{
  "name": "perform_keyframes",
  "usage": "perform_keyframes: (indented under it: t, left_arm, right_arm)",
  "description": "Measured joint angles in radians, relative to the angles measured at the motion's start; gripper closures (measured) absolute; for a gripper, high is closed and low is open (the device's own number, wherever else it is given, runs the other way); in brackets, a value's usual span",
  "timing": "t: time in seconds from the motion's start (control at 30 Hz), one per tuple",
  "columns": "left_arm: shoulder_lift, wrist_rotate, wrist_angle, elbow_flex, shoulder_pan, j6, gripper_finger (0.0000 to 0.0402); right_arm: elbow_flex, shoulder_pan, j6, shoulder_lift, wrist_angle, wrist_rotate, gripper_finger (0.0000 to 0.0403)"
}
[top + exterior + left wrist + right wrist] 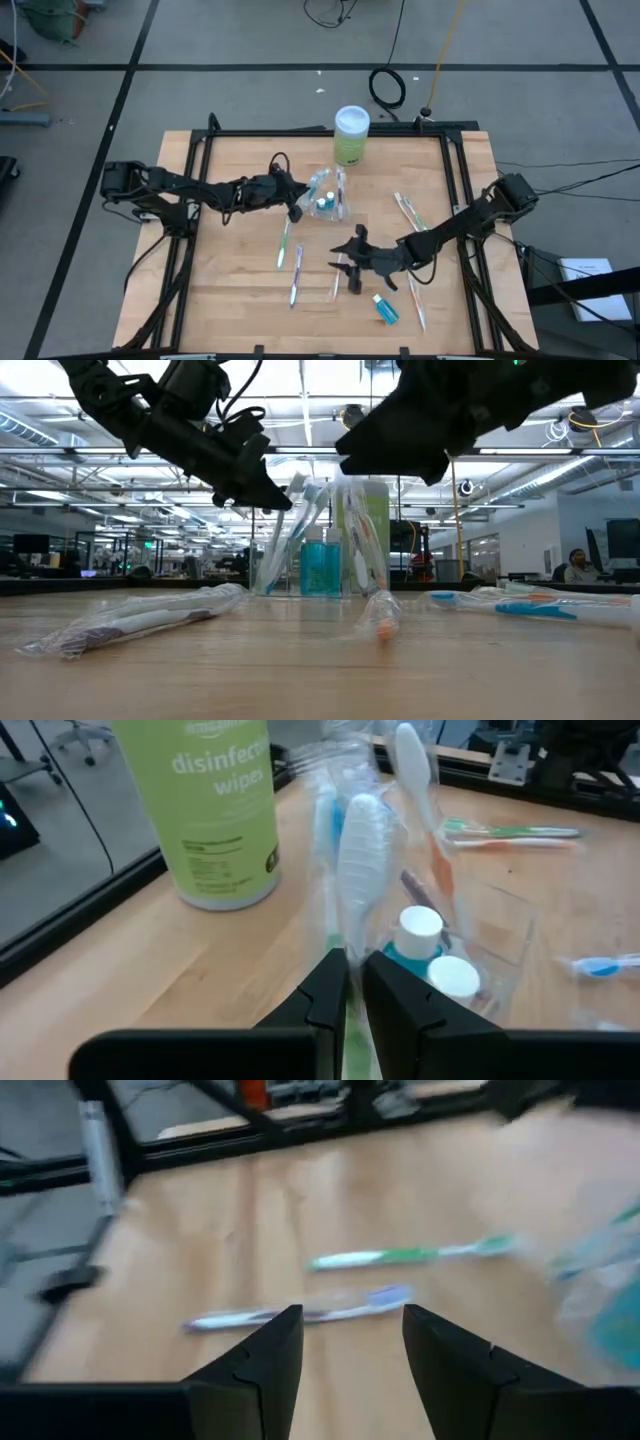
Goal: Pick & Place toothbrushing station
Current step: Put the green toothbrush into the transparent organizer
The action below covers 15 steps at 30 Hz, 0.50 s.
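At the wooden counter's (pixel 240 290) centre, the left gripper (pixel 296 207) pinches a wrapped white toothbrush (pixel 362 840) into the clear plastic toothbrushing station (pixel 330 196), while the right gripper (pixel 352 246) hovers open at five o'clock.

Bare desk (pixel 230 290) along the front left and far left, open for passing. Middle crowded: clear holder (pixel 328 200) stuffed with brushes and bottles, wipes canister (pixel 351 135) just behind it. Wrapped toothbrushes (pixel 295 275) scattered in front, more toothbrushes (pixel 408 212) at right, small blue bottle (pixel 385 308) near the front edge.
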State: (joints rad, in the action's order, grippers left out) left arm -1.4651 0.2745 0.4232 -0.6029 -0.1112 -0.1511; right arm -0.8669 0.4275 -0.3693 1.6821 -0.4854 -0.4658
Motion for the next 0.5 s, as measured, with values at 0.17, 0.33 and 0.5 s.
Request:
perform_keyframes:
  t: [0.17,0.33,0.5]
  left_arm:
    - [0.000,0.000,0.005,0.000,0.000,0.010,0.0366]
    - [0.000,0.029,0.002,0.000,0.001,0.063,0.0366]
    - [0.000,0.068,-0.014,0.001,0.000,0.064,0.0350]
  right_arm:
    - [-0.035,0.017,-0.218,0.002,0.183,0.114,0.0239]
    - [-0.120,0.036,-0.454,0.001,0.528,0.240,0.0239]
    - [-0.230,0.066,-0.612,0.000,0.775,0.404,0.0239]
